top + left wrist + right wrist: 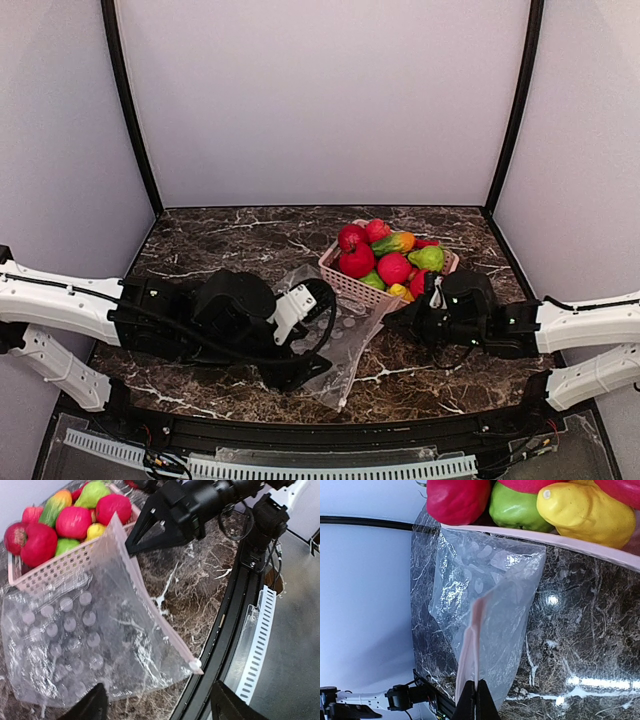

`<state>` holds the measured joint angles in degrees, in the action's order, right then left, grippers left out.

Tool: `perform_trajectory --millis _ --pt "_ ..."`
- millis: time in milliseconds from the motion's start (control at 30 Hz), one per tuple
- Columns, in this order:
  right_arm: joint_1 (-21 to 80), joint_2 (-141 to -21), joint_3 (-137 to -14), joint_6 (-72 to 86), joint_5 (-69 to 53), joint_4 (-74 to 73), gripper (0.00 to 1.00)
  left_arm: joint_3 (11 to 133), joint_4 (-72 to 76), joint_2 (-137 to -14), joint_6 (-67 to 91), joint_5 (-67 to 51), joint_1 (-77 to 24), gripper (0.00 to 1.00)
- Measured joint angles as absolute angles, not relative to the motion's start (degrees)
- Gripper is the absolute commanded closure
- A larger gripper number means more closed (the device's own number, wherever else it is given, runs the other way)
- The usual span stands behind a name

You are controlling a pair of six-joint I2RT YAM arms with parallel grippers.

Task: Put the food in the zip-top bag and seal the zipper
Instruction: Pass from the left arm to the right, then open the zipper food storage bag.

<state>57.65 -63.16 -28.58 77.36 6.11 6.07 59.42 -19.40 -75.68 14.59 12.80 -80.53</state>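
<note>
The left gripper (161, 706) hovers over the bag (90, 635) with its jaws released and wide apart. The bag lies empty on the desk (220, 240), its far edge against the basket (55, 570) where the food (385, 258) is piled. To the right, the right gripper (476, 700) has its jaws clenched on the zipper (471, 645). The bag looks light, floppy and slick, so the stiffer zipper strip is the best hold, while the fruit looks rigid, glossy and round, best pinched across its middle.
</note>
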Motion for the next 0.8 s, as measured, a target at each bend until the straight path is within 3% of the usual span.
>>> perform_trajectory --millis 333,800 --pt "57.65 -61.76 -31.31 68.36 6.04 5.67 1.0 76.58 -20.95 -85.19 24.58 14.98 -78.85 0.11" --pt "57.71 -61.73 -32.36 61.32 4.29 5.74 1.0 76.69 -16.75 -94.76 31.55 9.41 -70.24 0.22"
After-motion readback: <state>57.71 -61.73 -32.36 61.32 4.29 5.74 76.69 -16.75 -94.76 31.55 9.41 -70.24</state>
